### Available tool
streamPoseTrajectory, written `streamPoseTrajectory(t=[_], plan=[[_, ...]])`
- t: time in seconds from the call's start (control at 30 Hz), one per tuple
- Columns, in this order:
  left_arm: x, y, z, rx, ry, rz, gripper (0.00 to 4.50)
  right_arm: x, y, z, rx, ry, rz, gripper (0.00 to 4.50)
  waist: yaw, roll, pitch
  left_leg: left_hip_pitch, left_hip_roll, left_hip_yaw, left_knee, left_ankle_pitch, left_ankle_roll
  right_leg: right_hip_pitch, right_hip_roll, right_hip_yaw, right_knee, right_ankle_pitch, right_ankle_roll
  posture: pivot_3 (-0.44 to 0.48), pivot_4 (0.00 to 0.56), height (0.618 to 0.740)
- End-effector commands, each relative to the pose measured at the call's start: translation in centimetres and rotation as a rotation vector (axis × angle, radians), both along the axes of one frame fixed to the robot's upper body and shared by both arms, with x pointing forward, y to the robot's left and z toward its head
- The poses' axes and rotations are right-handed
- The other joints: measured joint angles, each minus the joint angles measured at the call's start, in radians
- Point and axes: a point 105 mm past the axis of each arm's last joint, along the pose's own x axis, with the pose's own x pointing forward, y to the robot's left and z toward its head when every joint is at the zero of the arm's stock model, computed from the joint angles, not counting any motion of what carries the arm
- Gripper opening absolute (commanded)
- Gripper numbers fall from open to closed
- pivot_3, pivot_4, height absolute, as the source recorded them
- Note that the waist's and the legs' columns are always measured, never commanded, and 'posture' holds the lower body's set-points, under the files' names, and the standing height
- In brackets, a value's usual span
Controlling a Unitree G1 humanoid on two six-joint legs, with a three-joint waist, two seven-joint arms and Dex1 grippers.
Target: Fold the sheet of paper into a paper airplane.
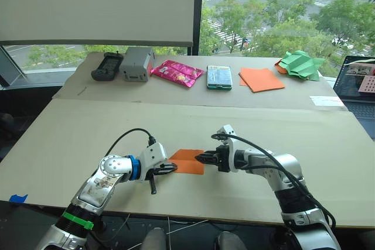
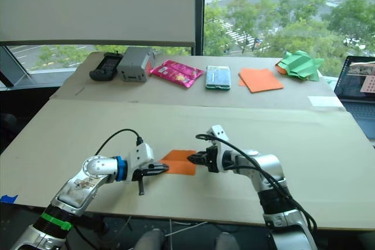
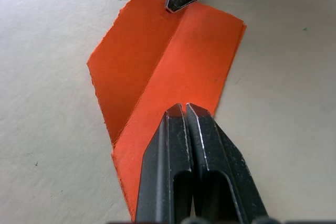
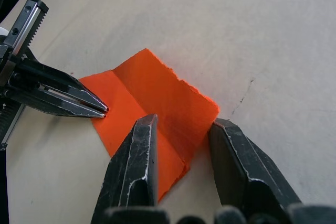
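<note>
The sheet of paper (image 1: 188,161) is orange and lies on the cardboard-covered table (image 1: 88,139) near its front edge, between my two grippers. A crease (image 3: 157,66) runs along its middle, and one half tilts up a little. My left gripper (image 1: 174,167) is shut, its tips (image 3: 181,109) resting on top of the sheet near its left edge. My right gripper (image 4: 184,121) is open at the opposite edge. Its two fingers straddle a corner of the sheet (image 4: 152,93), just above it.
Along the back of the table lie a black controller (image 1: 106,66), a grey device (image 1: 137,64), a pink packet (image 1: 177,72), a green box (image 1: 219,76), a stack of orange sheets (image 1: 261,79) and crumpled green paper (image 1: 300,64). A laptop (image 1: 357,83) stands at the far right.
</note>
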Motion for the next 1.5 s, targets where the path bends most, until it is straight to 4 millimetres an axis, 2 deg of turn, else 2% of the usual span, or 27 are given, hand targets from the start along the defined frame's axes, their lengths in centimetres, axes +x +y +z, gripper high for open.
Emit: streamPoseTrajectory(t=[0.03, 0.17, 0.27, 0.33, 0.37, 0.53, 0.67, 0.97, 1.07, 1.27, 1.43, 1.5], plan=[[-1.0, 0.7, -2.4, 0.076, 0.08, 0.008, 0.12, 0.3, -0.1, 0.7, 0.06, -0.006, -0.024, 1.61, 0.0, 0.0, 0.0, 0.0, 0.0, 0.0, 0.0, 0.0, 0.0, 0.0, 0.0, 0.0, 0.0, 0.0, 0.0, 0.0, 0.15, 0.702], [-1.1, 0.7, -2.5, 0.078, 0.083, 0.009, 0.12, 0.6, -0.4, 0.8, 0.068, -0.003, -0.039, 1.61, 0.0, 0.0, 0.0, 0.0, 0.0, 0.0, 0.0, 0.0, 0.0, 0.0, 0.0, 0.0, 0.0, 0.0, 0.0, 0.0, 0.15, 0.702], [-1.1, 0.8, -2.5, 0.079, 0.085, 0.009, 0.12, 0.5, -0.4, 0.9, 0.073, -0.021, -0.033, 0.87, 0.0, 0.0, 0.0, 0.0, 0.0, 0.0, 0.0, 0.0, 0.0, 0.0, 0.0, 0.0, 0.0, 0.0, 0.0, 0.0, 0.15, 0.702], [-1.2, 0.8, -2.5, 0.079, 0.086, 0.009, 0.12, 0.3, -0.3, 1.0, 0.061, -0.055, -0.013, 0.07, 0.0, 0.0, 0.0, 0.0, 0.0, 0.0, 0.0, 0.0, 0.0, 0.0, 0.0, 0.0, 0.0, 0.0, 0.0, 0.0, 0.15, 0.702], [-1.2, 0.8, -2.5, 0.078, 0.086, 0.009, 0.12, 0.2, -0.2, 1.0, 0.058, -0.069, -0.004, 0.02, 0.0, 0.0, 0.0, 0.0, 0.0, 0.0, 0.0, 0.0, 0.0, 0.0, 0.0, 0.0, 0.0, 0.0, 0.0, 0.0, 0.15, 0.702], [-1.3, 0.9, -2.5, 0.081, 0.087, 0.008, 0.12, -1.0, 0.9, 1.9, 0.066, -0.183, 0.082, 0.02, 0.0, 0.0, 0.0, 0.0, 0.0, 0.0, 0.0, 0.0, 0.0, 0.0, 0.0, 0.0, -0.001, 0.0, 0.0, 0.0, 0.15, 0.702], [-1.3, 1.0, -2.5, 0.083, 0.089, 0.007, 0.12, -2.7, 1.6, 1.8, 0.002, -0.352, 0.213, 0.02, 0.0, 0.0, 0.0, 0.0, 0.0, 0.0, -0.001, 0.0, 0.0, 0.0, 0.0, 0.0, -0.002, 0.0, 0.0, 0.0, 0.15, 0.702], [-1.2, 1.7, -2.3, 0.095, 0.09, 0.008, 0.12, -4.5, 1.1, -0.8, -0.286, -0.775, 0.46, 0.02, -0.005, 0.0, 0.0, 0.0, 0.0, 0.0, -0.002, 0.0, 0.0, 0.0, 0.0, 0.0, -0.008, 0.0, 0.0, 0.0, 0.15, 0.702], [-1.2, 1.8, -2.2, 0.099, 0.09, 0.007, 0.12, -4.6, 1.1, -1.4, -0.338, -0.86, 0.503, 0.02, -0.005, 0.0, 0.0, 0.0, 0.0, 0.0, -0.002, 0.0, 0.0, 0.0, 0.0, 0.0, -0.009, 0.0, 0.0, 0.0, 0.15, 0.702], [-1.1, 2.2, -2.0, 0.104, 0.089, 0.006, 0.12, -4.4, 0.8, -2.5, -0.432, -0.952, 0.554, 0.02, -0.007, -0.001, 0.0, 0.001, 0.0, 0.0, -0.002, 0.0, 0.0, 0.0, 0.0, 0.0, -0.008, 0.0, 0.0, 0.0, 0.15, 0.702], [-0.9, 2.8, -1.3, 0.104, 0.082, 0.016, 0.12, -4.8, 0.4, -4.1, -0.462, -0.883, 0.582, 0.02, -0.011, -0.001, -0.001, 0.002, 0.0, 0.0, -0.002, 0.0, 0.0, 0.001, 0.0, 0.0, -0.008, 0.0, 0.0, 0.0, 0.15, 0.702], [-0.6, 3.5, -0.5, 0.105, 0.065, 0.03, 0.12, -5.0, 0.4, -4.4, -0.47, -0.865, 0.588, 0.02, -0.011, -0.001, -0.001, 0.002, 0.0, 0.0, -0.002, 0.0, 0.0, 0.001, 0.0, 0.0, -0.008, 0.0, 0.0, 0.0, 0.15, 0.702]])
